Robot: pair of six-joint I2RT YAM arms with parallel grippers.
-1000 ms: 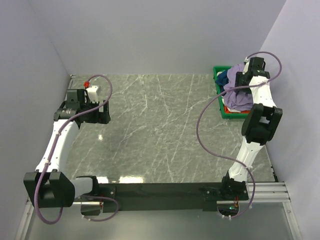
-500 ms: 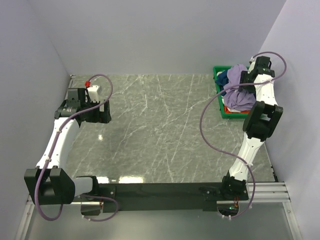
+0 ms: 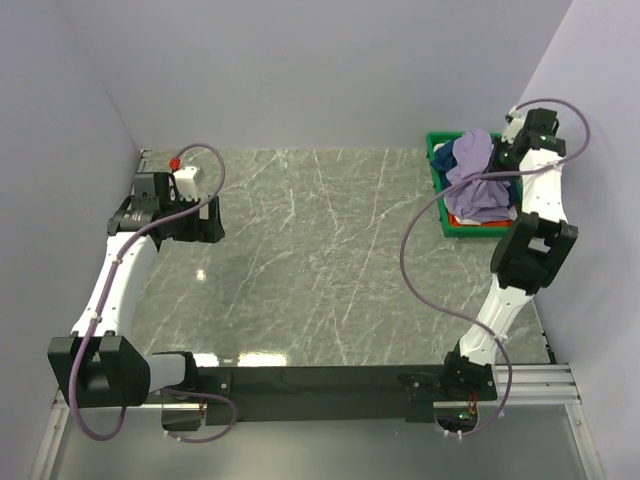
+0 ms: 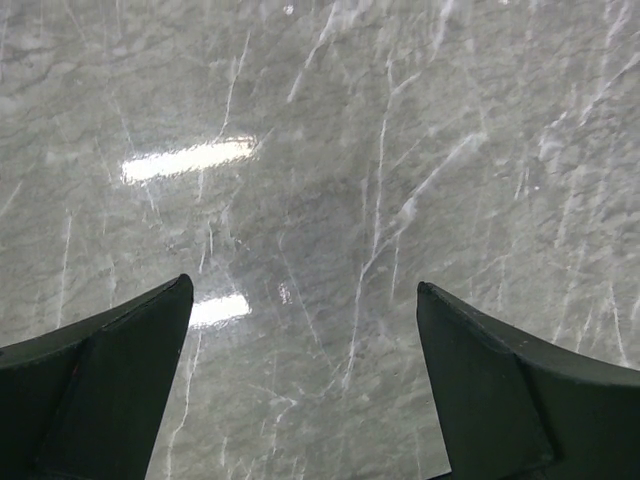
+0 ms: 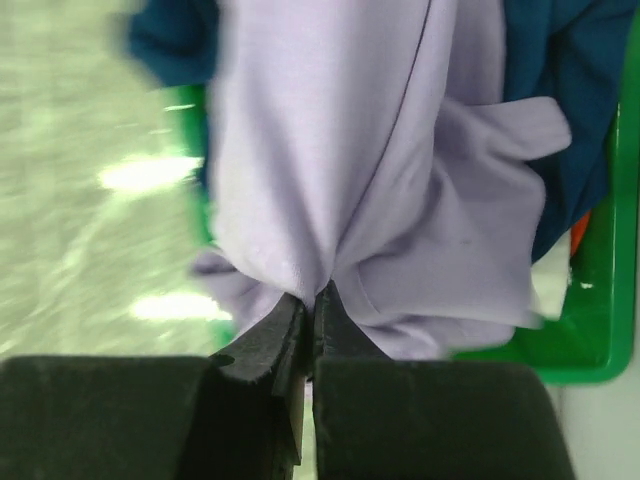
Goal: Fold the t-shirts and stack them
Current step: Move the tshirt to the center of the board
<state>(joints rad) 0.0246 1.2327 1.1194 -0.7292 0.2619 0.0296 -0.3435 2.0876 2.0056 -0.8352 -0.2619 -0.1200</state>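
Grip newly made at the upper right of the overhead view: right pincer (image 5: pixel 313 298), spread wide a second ago, now pinching a gathered fold of the lavender t-shirt (image 5: pixel 370 180). Still heaped in the green bin (image 3: pixel 434 160), with the navy t-shirt (image 5: pixel 570 90) beneath and a sliver of orange garment (image 5: pixel 578 232) at the right edge. Probably only the one layer caught, though hard to confirm through the blur. Left pincer (image 4: pixel 305 290) unchanged, spread wide over bare desk (image 3: pixel 320 240) at left, holding nothing. Means picking begun, with no folding or stacking done. Next, likely a lift clear of the bin and a carry toward centre.
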